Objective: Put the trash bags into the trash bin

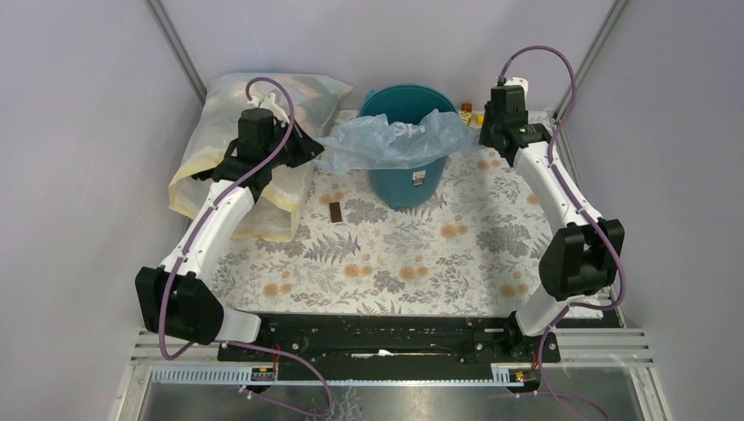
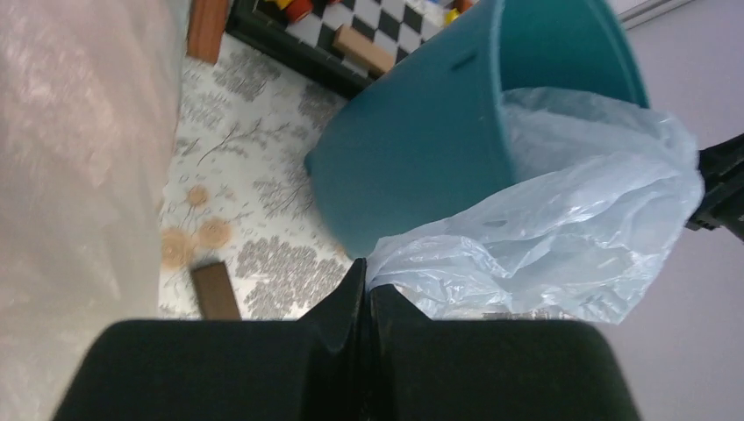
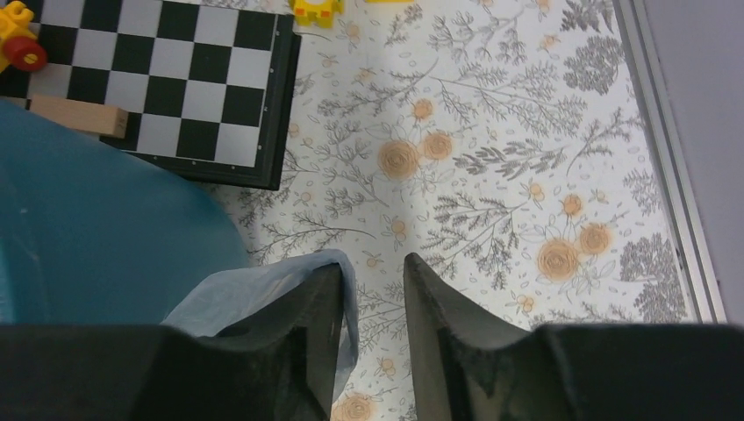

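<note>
The pale blue trash bag [image 1: 395,140] lies stretched across the front rim of the teal trash bin [image 1: 408,180], which stands upright at the back middle of the table. My left gripper [image 1: 318,151] is left of the bin, shut on the bag's left edge. In the left wrist view the jaws [image 2: 367,281] are pressed together with the bag [image 2: 544,237] billowing from them beside the bin [image 2: 421,149]. My right gripper [image 1: 482,136] is right of the bin. Its jaws [image 3: 373,263] stand open, with the bag's edge [image 3: 254,289] draped over the left finger. The bin's wall [image 3: 88,228] is at the left.
A large yellowish clear sack [image 1: 237,158] lies at the back left under the left arm. A small brown block [image 1: 336,211] lies on the floral cloth to the left of the bin. A chessboard [image 3: 167,79], a wooden block [image 3: 79,114] and yellow toys [image 3: 318,9] are behind the bin.
</note>
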Robot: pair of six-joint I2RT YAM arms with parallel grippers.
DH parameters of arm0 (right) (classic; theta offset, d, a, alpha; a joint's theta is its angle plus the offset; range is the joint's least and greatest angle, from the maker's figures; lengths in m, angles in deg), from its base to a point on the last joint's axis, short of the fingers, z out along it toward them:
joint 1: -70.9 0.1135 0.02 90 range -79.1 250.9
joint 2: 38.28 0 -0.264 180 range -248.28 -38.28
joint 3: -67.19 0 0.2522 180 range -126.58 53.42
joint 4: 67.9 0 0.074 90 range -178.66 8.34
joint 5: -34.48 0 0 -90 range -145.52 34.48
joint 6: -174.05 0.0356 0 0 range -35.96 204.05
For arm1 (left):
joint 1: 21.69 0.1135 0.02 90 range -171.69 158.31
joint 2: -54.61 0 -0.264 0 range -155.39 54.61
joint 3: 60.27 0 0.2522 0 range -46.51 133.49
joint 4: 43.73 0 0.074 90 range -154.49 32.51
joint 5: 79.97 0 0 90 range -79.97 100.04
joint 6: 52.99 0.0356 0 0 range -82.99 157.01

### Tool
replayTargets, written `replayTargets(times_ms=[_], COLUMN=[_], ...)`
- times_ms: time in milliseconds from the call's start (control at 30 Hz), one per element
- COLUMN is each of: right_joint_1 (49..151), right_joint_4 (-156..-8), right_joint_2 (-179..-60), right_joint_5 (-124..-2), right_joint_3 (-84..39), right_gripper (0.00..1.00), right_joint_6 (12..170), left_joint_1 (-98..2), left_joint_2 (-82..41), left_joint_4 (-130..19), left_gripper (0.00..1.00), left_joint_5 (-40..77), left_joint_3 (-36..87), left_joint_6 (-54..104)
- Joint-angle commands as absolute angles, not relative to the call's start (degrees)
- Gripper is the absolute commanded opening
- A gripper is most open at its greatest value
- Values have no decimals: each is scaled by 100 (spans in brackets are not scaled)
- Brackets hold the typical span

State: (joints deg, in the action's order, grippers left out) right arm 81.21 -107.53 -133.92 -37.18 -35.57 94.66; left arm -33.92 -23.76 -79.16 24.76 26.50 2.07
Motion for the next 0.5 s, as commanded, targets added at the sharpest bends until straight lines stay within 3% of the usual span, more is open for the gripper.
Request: replayTargets(times_ms=[0,133,233,467], right_joint_1=[8057,8057,8056,8056], right_joint_4=[-10231,-10206,-9993,-8816], right_joint_2=[-13014,-12616,-12199,-10832], right_joint_5=[-4075,-4197,-4433,-5425], right_joint_3=[-3659,-3209,-2546,-1090], right_gripper=[40,43,51,58], right_joint_6=[9208,9188,9228,8760], left_joint_1=[-3338,-3338,-3378,-3391], left_joint_2=[-2477,-2305,-2027,-1483], left_joint_4=[-6719,-6417,-6224,-6299], left_gripper=[3,7,9,14], left_joint_5=[2834,3322,3502,3620], left_joint_3=[2846,2459,1934,1598], left_joint_6=[102,-46,-286,-153])
